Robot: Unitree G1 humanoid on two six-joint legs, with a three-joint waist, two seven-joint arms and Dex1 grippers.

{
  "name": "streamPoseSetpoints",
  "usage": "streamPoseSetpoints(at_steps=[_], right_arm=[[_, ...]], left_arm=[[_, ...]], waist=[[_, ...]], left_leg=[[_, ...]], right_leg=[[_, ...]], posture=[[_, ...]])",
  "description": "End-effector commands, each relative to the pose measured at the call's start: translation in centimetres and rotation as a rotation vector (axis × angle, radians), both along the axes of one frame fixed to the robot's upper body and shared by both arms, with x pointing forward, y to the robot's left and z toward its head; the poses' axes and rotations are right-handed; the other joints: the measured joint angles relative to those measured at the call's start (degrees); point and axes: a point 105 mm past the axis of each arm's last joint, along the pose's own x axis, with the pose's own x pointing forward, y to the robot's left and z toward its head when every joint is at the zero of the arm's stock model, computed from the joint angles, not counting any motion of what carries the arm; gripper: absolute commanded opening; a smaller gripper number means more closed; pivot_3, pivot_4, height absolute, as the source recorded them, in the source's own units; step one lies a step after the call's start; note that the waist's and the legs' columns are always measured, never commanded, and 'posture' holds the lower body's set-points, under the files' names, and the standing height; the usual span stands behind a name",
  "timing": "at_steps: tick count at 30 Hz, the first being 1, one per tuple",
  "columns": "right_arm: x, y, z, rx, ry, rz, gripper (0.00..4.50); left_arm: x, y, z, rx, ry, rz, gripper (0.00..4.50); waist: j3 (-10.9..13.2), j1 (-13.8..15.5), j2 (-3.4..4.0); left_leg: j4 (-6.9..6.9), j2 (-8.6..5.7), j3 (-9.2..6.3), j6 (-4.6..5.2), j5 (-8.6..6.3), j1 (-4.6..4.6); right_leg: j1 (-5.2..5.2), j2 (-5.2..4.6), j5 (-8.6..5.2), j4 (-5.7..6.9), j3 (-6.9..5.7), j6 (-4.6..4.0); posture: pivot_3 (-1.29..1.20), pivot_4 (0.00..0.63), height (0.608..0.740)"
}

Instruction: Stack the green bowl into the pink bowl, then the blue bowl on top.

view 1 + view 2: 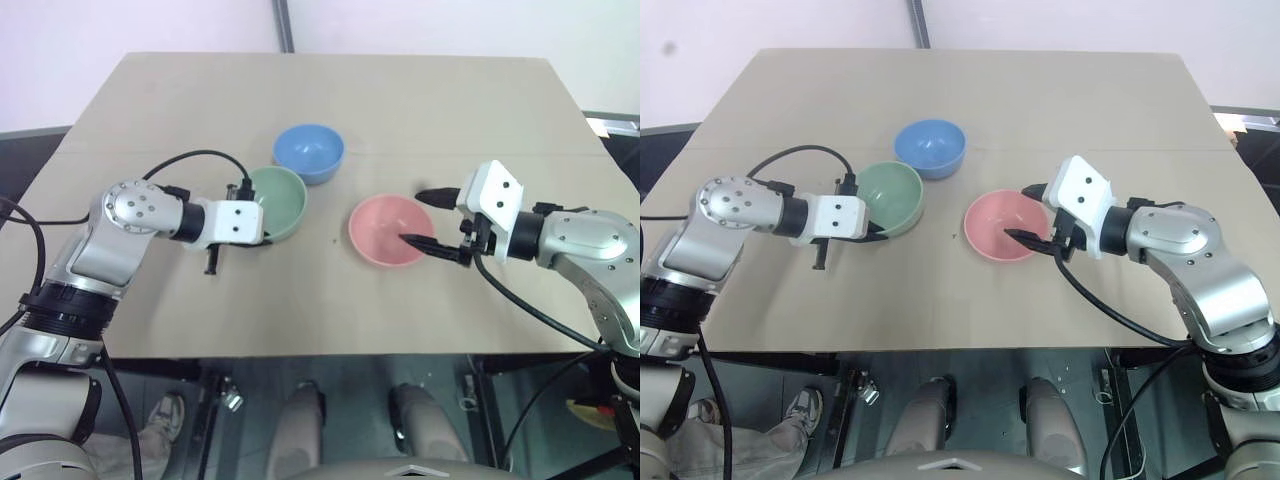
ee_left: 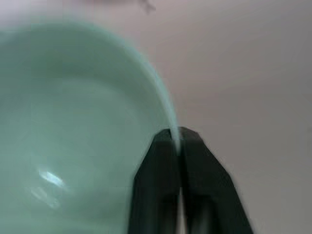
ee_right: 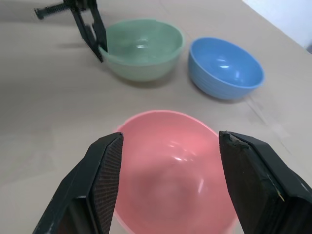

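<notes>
A tan table (image 1: 420, 110) stands before a pale wall, with dark floor at its sides. On it sit the blue bowl (image 1: 309, 152), the green bowl (image 1: 278, 203) just beside it, and the pink bowl (image 1: 391, 230) apart. The left gripper (image 2: 178, 141) pinches the green bowl's rim, hiding part of it. The right gripper (image 3: 170, 161) hangs part open over the pink bowl.
</notes>
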Motion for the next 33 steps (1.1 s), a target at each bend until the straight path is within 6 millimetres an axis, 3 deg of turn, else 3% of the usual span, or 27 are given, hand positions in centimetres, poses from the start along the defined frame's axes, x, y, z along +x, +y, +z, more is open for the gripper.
streamPoseSetpoints(at_steps=[1,5,9,22,23,25,29,33], right_arm=[[-0.4,-0.7,1.2,0.012,-0.057,-0.029,3.44],[-0.4,-1.2,1.2,0.015,-0.06,-0.056,3.44],[-0.4,-1.5,1.2,0.018,-0.064,-0.084,3.44],[-1.3,-4.1,1.6,-0.007,-0.108,-0.231,3.44],[-1.5,-4.3,1.6,-0.007,-0.107,-0.24,3.44],[-1.8,-4.6,1.7,-0.01,-0.107,-0.258,3.44],[-2.3,-5.2,2.0,-0.01,-0.108,-0.283,3.44],[-2.4,-4.8,2.5,0.012,-0.111,-0.264,3.44]], left_arm=[[-1.8,-2.5,3.5,-0.147,-0.041,-0.187,0.03],[-3.7,-4.2,6.0,-0.215,-0.018,-0.307,0.03],[-3.4,-6.2,8.3,-0.239,-0.045,-0.365,0.03],[-1.0,-12.2,7.1,-0.154,-0.026,-0.644,0.03],[-1.1,-12.5,7.0,-0.158,-0.017,-0.659,0.68],[-1.0,-12.7,6.9,-0.161,-0.025,-0.68,1.32],[-0.5,-12.1,8.0,-0.221,-0.043,-0.648,3.17],[1.1,-9.7,9.6,-0.291,-0.064,-0.482,3.17]], waist=[[0.0,0.0,0.0],[0.0,0.0,0.0],[0.0,0.2,-0.01],[0.0,0.2,0.0],[0.0,0.1,0.0],[0.0,-0.2,0.0],[0.0,-0.1,0.01],[0.0,-0.2,0.01]], left_leg=[[0.0,0.01,-0.01,0.0,0.0,-0.02],[0.11,0.01,-0.08,0.0,0.01,-0.48],[0.14,-0.02,-0.18,0.0,0.01,-0.48],[0.26,-0.08,-0.21,0.01,0.01,-0.49],[0.26,-0.08,-0.21,0.01,0.01,-0.49],[0.25,-0.08,-0.21,0.01,0.01,-0.48],[0.25,-0.07,-0.22,0.01,0.01,-0.44],[0.37,-0.08,-0.21,0.01,0.01,-0.44]], right_leg=[[-0.01,0.01,0.0,0.01,-0.01,0.0],[-0.39,0.0,0.02,0.11,-0.07,0.0],[-0.35,0.01,0.01,0.15,-0.18,0.0],[-0.29,-0.01,0.02,0.19,-0.18,0.0],[-0.29,-0.01,0.02,0.19,-0.17,0.0],[-0.3,-0.01,0.02,0.2,-0.16,0.0],[-0.3,0.0,0.01,0.31,-0.15,0.0],[-0.3,0.01,0.01,0.45,-0.14,0.01]], posture=[[0.0,0.15,0.74],[0.0,0.15,0.74],[0.0,0.15,0.74],[0.0,0.15,0.74],[0.0,0.15,0.74],[0.0,0.15,0.74],[0.0,0.15,0.74],[0.0,0.15,0.74]])
